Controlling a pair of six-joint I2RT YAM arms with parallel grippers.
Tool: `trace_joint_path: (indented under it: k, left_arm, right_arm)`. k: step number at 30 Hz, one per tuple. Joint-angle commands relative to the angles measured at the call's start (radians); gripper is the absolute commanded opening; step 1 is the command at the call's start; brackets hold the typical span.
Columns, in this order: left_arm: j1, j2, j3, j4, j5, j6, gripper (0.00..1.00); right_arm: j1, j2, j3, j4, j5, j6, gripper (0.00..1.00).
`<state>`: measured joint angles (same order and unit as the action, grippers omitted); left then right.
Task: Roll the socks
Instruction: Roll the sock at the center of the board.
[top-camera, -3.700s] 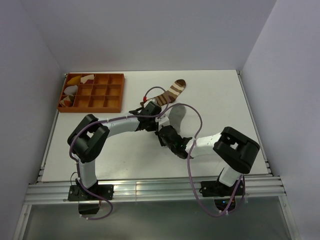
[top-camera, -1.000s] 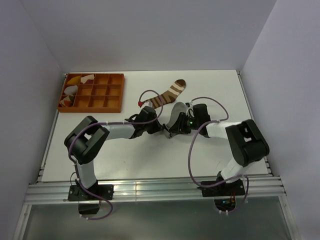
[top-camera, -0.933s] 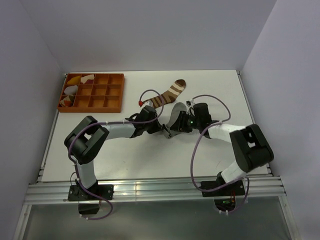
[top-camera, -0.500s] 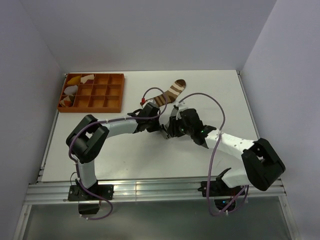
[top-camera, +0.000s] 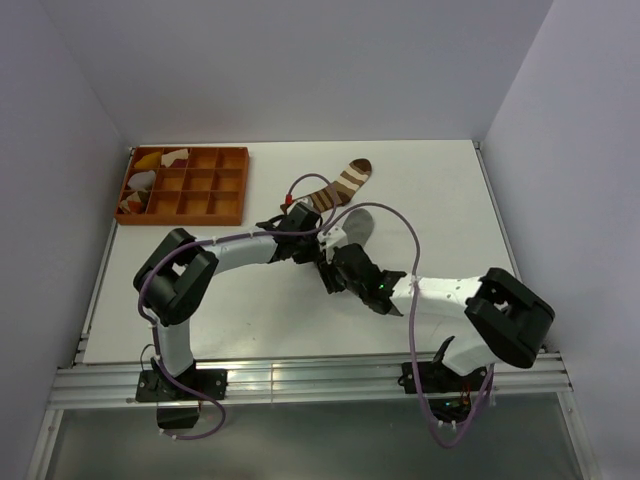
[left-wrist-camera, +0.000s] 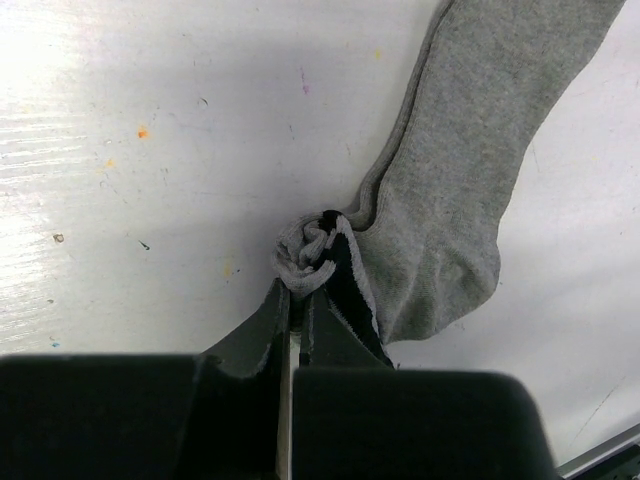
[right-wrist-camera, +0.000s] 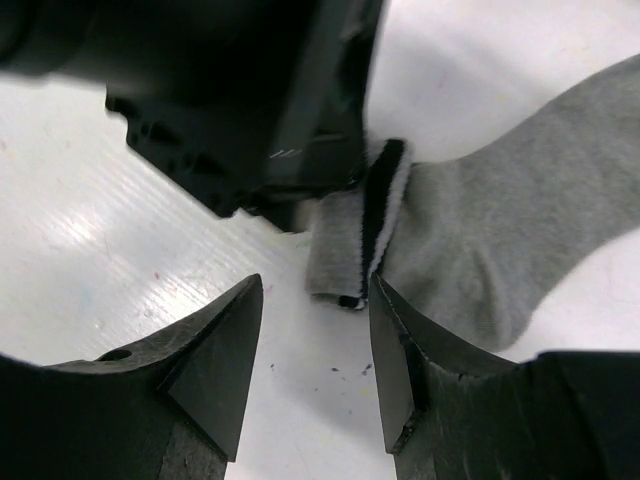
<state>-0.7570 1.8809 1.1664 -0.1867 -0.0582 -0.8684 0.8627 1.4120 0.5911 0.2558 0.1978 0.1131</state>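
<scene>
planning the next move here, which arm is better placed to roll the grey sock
Left, probably. The left gripper is shut on the bunched cuff of the grey sock, so it could start turning it. The right gripper is open just short of that cuff, holding nothing.

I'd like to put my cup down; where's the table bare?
Bare: the right side of the table, and the far strip between tray and brown sock. Crowded: the middle, left gripper and right gripper at the grey sock.
</scene>
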Motion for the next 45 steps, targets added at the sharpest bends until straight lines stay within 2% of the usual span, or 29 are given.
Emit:
trace_joint_path:
  k: [1, 10, 14, 17, 18, 20, 21, 22, 24, 25, 28, 32, 39, 45]
  left_arm:
    - [-0.004, 0.026, 0.018, -0.071, 0.0, 0.039, 0.0]
    - [-0.002, 0.03, 0.015, -0.06, 0.031, 0.031, 0.0]
    - [-0.002, 0.029, 0.015, -0.057, 0.04, 0.026, 0.0]
    - [-0.002, 0.027, 0.012, -0.053, 0.047, 0.02, 0.0]
    - [-0.002, 0.027, 0.01, -0.051, 0.047, 0.019, 0.0]
    - [-0.002, 0.015, -0.007, -0.033, 0.049, 0.005, 0.01]
    - [0.002, 0.001, -0.016, -0.022, 0.049, 0.0, 0.04]
    - [0.004, -0.009, -0.025, 0.002, 0.049, -0.003, 0.15]
    - [0.013, -0.044, -0.059, 0.029, 0.047, -0.012, 0.29]
    - [0.016, -0.057, -0.069, 0.039, 0.041, -0.017, 0.43]
    - [0.034, -0.111, -0.115, 0.078, 0.024, -0.041, 0.6]
    - [0.07, -0.189, -0.2, 0.124, -0.005, -0.089, 0.69]
    - [0.107, -0.308, -0.321, 0.248, -0.019, -0.142, 0.7]
    - [0.105, -0.264, -0.326, 0.335, 0.067, -0.118, 0.69]
  right_arm:
    - [0.045, 0.053, 0.035, 0.065, 0.118, -0.065, 0.54]
    - [0.108, 0.189, 0.076, 0.085, 0.25, -0.092, 0.51]
    - [0.133, 0.243, 0.095, 0.085, 0.301, -0.095, 0.45]
    - [0.139, 0.257, 0.104, 0.07, 0.327, -0.081, 0.27]
    - [0.139, 0.257, 0.104, 0.066, 0.324, -0.072, 0.14]
    - [0.139, 0.242, 0.099, 0.048, 0.307, -0.056, 0.03]
    - [0.133, 0.236, 0.098, 0.042, 0.272, -0.04, 0.0]
    - [0.127, 0.228, 0.095, 0.033, 0.241, -0.027, 0.0]
    - [0.101, 0.206, 0.092, 0.007, 0.178, 0.01, 0.0]
    - [0.073, 0.202, 0.096, -0.004, 0.117, 0.02, 0.0]
    - [-0.009, 0.194, 0.114, -0.049, -0.056, 0.069, 0.0]
    - [-0.123, 0.215, 0.127, -0.07, -0.266, 0.149, 0.0]
    - [-0.321, 0.237, 0.056, 0.065, -0.642, 0.325, 0.0]
    - [-0.45, 0.332, 0.012, 0.236, -0.888, 0.509, 0.0]
